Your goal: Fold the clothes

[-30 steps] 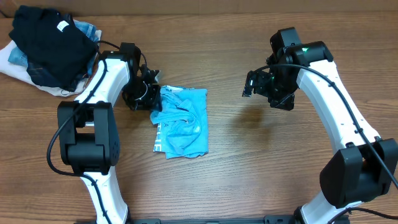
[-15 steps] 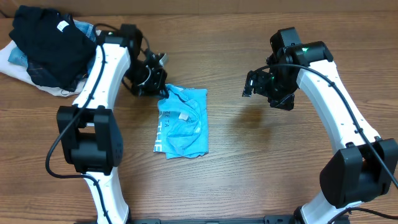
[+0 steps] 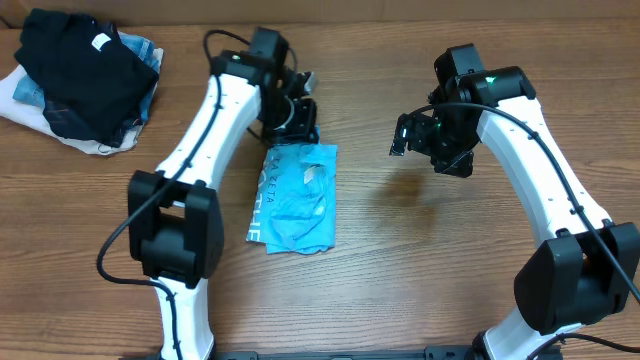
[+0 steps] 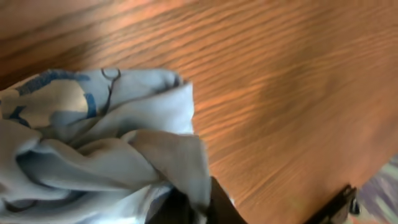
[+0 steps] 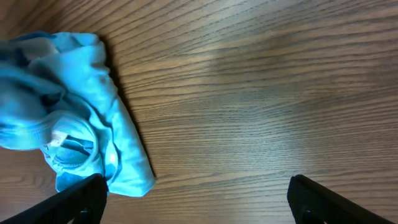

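Clothes (image 3: 295,195), rumpled sky-blue fabric, 12 o'clock edge pinched in left end effector (image 4: 186,205) per wrist view, right end effector (image 5: 199,202) wide.

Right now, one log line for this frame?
left gripper: shut on shirt, far edge | right gripper: open, over bare table | shirt: crumpled, fold not done

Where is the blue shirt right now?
Overhead view: the shirt lies bunched left of centre on the table, its far edge pinched in the left tool.
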{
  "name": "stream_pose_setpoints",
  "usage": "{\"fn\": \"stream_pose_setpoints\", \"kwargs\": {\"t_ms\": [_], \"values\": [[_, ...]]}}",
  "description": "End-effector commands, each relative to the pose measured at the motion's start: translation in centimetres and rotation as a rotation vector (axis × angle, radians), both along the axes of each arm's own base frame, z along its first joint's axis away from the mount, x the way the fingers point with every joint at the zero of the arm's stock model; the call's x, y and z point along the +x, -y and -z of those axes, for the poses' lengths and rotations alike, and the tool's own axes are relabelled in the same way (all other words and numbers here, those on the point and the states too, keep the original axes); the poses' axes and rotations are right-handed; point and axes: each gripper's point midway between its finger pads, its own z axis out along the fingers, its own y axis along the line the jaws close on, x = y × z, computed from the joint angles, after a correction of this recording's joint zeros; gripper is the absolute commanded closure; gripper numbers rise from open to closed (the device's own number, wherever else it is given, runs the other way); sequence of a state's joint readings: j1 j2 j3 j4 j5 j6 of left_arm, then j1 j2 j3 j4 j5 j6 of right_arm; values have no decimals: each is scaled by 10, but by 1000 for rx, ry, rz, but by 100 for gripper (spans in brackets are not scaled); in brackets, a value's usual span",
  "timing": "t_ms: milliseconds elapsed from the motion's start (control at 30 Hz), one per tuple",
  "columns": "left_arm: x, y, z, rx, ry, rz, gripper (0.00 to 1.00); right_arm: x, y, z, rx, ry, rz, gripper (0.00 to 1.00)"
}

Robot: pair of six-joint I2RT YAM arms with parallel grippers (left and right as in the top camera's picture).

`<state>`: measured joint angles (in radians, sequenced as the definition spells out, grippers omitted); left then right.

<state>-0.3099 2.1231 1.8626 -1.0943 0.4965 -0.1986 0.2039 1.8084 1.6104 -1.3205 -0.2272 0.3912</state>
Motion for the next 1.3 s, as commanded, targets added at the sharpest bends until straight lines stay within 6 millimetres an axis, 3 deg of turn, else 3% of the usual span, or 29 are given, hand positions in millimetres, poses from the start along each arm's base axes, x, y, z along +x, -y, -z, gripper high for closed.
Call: {"fn": "stream_pose_setpoints", "kwargs": {"t_ms": [0,67,100,133,300,433,600,800,933,1100,1267], "values": [[8,15,-4,29,28,-66,75,0,0,0,-10,5,-8,3],[6,24,-5,24,38,-50,54,0,0,0,-10,5,-8,3],[5,27,-5,24,41,-43,38,0,0,0,-10,5,-8,3],[3,29,-5,27,42,-37,35,0,0,0,-9,5,-8,3],[-2,34,-7,21,33,-24,41,-1,0,0,-10,2,-9,3],[-5,22,-24,32,22,-27,42,-2,1,0,-12,-3,-9,3],[-31,-22,-45,193,-57,-43,32,-2,1,0,-12,-5,-9,3],[-76,-67,-43,398,-231,-47,22,1,0,0,-8,9,-5,3],[-84,-72,-44,418,-262,-43,0,0,-2,0,1,2,-5,3],[-84,-71,-44,416,-267,-58,0,-7,0,0,-4,-26,-6,3],[-91,-67,-61,385,-233,-53,0,-13,1,1,-12,-49,-6,3]]}}
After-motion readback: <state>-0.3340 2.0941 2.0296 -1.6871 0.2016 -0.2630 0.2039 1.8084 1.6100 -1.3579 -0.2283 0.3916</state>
